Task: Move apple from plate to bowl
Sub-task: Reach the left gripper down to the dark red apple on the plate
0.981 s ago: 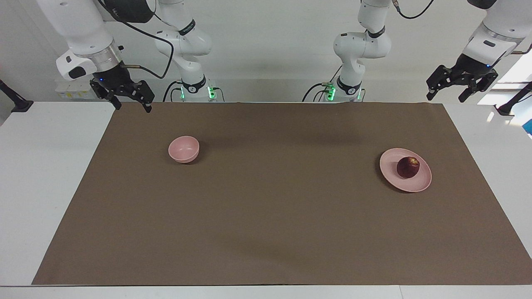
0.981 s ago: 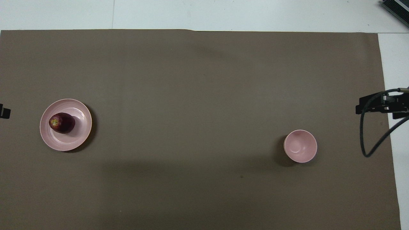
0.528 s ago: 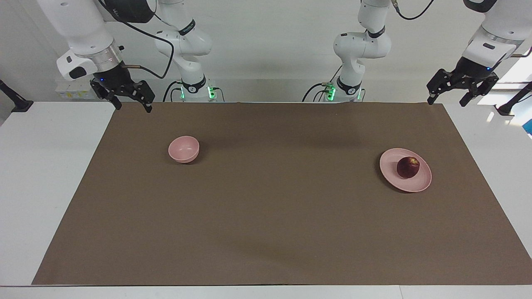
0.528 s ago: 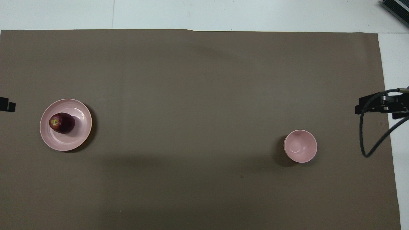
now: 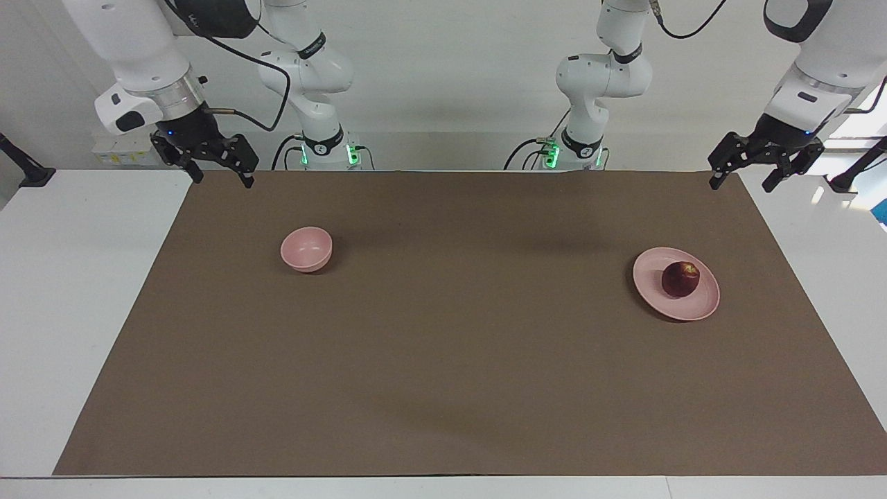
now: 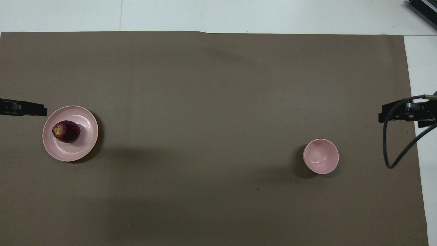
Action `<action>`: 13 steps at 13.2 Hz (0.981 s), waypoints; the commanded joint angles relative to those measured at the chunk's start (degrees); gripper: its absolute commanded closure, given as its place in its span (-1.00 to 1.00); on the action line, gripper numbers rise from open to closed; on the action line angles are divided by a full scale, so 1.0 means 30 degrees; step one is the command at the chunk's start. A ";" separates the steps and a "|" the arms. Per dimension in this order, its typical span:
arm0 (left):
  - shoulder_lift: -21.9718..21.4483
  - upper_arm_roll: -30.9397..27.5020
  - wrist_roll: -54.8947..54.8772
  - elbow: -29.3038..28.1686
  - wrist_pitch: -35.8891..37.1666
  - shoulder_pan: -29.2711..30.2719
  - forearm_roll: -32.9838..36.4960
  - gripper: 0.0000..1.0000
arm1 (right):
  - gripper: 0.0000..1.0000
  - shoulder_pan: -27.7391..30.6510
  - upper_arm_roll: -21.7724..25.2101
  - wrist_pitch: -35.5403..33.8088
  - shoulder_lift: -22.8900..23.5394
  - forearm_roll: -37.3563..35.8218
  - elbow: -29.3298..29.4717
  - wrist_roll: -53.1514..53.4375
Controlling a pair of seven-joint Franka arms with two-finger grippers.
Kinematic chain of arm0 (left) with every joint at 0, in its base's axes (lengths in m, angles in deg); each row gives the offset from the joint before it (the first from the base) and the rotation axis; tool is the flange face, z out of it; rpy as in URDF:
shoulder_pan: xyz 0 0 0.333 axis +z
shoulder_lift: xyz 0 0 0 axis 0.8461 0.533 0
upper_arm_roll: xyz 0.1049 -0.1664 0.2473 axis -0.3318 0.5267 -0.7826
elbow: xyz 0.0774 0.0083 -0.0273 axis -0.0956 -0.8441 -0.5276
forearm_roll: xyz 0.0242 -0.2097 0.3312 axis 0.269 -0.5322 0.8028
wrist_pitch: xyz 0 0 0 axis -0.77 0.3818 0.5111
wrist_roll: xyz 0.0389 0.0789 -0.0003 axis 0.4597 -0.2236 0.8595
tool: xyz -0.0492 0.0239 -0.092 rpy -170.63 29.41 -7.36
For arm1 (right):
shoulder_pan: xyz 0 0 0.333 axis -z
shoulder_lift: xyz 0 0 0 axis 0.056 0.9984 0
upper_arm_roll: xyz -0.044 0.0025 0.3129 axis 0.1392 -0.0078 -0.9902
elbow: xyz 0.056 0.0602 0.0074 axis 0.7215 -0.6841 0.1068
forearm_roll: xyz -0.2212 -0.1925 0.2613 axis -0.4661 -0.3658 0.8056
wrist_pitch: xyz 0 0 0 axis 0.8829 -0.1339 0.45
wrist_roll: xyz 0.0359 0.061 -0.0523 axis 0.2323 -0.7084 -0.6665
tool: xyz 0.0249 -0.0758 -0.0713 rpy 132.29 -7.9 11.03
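The dark red apple (image 5: 680, 279) (image 6: 66, 131) lies on the flat pink plate (image 5: 651, 281) (image 6: 85, 136) toward the left arm's end of the table. The small deep pink bowl (image 5: 306, 248) (image 6: 321, 156) stands empty toward the right arm's end. My left gripper (image 5: 740, 184) is open and empty, up in the air over the mat's edge at its own end, apart from the plate; in the overhead view its tip (image 6: 34, 109) shows just beside the plate's rim. My right gripper (image 5: 222, 181) (image 6: 404, 113) is open and empty, waiting over the mat's edge at its own end.
A brown mat (image 5: 443, 360) covers most of the white table (image 5: 83, 291). A black cable (image 6: 392, 150) loops down from the right gripper. A dark device (image 6: 423, 8) sits at the table's corner farthest from the robots, at the right arm's end.
My left gripper has come down and moved in toward the plate, staying open. The right gripper, apple, plate and bowl have not moved.
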 commanded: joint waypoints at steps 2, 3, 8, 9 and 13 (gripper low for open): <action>-0.0423 0.0014 -0.1081 -0.2769 -0.2766 0.0404 0.0062 -1.00 | -1.00 0.0080 -0.0072 -0.0167 -0.0702 0.0084 -0.0793 0.0143; -0.0364 0.0013 -0.1287 -0.3443 -0.3790 0.0579 0.0062 -1.00 | -1.00 0.0110 -0.0072 -0.0167 -0.0762 0.0085 -0.0911 0.0142; 0.0981 0.0042 -0.1348 -0.5817 -0.7395 0.1225 0.0032 -1.00 | -1.00 0.0082 -0.0101 0.0155 -0.2049 0.0231 -0.2842 0.0434; 0.1274 0.0043 -0.1319 -0.6315 -0.8303 0.1225 0.0032 -1.00 | -1.00 0.0052 -0.0101 0.0387 -0.2283 0.0231 -0.3281 0.0406; 0.2038 0.0043 -0.1319 -0.7402 -1.0360 0.1225 -0.0142 -1.00 | -1.00 -0.0007 -0.0159 0.1444 -0.2579 0.0231 -0.4395 0.0435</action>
